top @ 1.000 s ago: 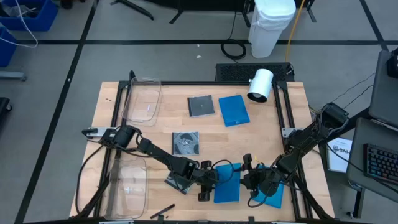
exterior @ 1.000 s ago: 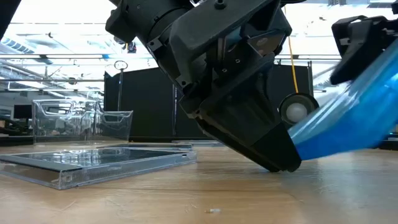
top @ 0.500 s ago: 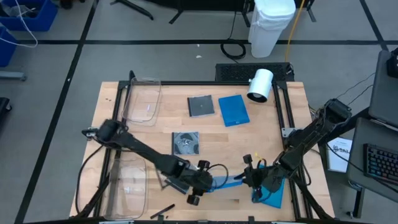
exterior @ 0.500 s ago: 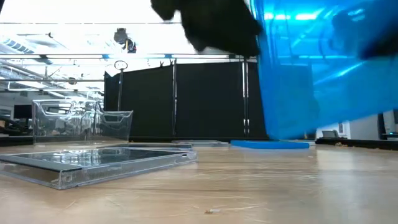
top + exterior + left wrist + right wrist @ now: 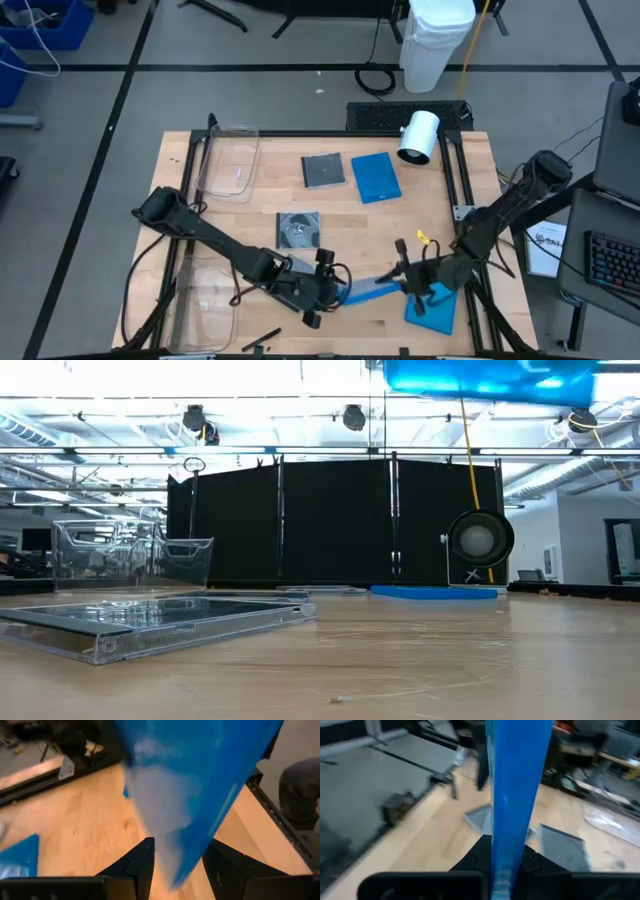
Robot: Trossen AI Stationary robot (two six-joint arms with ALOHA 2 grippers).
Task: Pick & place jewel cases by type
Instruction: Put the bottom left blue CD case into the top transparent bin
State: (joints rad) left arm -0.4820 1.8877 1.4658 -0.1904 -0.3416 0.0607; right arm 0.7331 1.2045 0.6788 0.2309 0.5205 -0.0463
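Note:
A bright blue jewel case (image 5: 368,293) hangs over the table's near middle, high in the low view (image 5: 480,378). My left gripper (image 5: 340,292) is part open around its left end and my right gripper (image 5: 405,286) is shut on its right end. A second blue case (image 5: 432,309) lies flat near the right gripper, and a third (image 5: 376,177) lies flat at the far middle. Beside that one lies a grey case (image 5: 323,171). A case showing a disc (image 5: 299,231) lies mid-table. A clear case (image 5: 150,622) lies flat near the left arm. My left gripper has the blue case's left end (image 5: 176,862) between its two fingers (image 5: 142,865), coming from the table's left and slanting down. The case is lifted clear and tipped up on edge. My right gripper pinches the case's right edge (image 5: 507,847) between its two fingers, coming about level from the table's right. The case shows edge-on in its wrist view.
Two clear bins stand along the left side, one far (image 5: 230,160) and one near (image 5: 205,295). A white cylinder (image 5: 418,137) is mounted at the far right corner. Black frame rails (image 5: 452,180) run along the table's edges.
Both grippers have risen. The blue case, which was already tilted with its right end raised and the left gripper at its left edge, has been tipped up on edge and lifted clear. My left gripper has rolled, and my right gripper has taken hold of the case's right edge.

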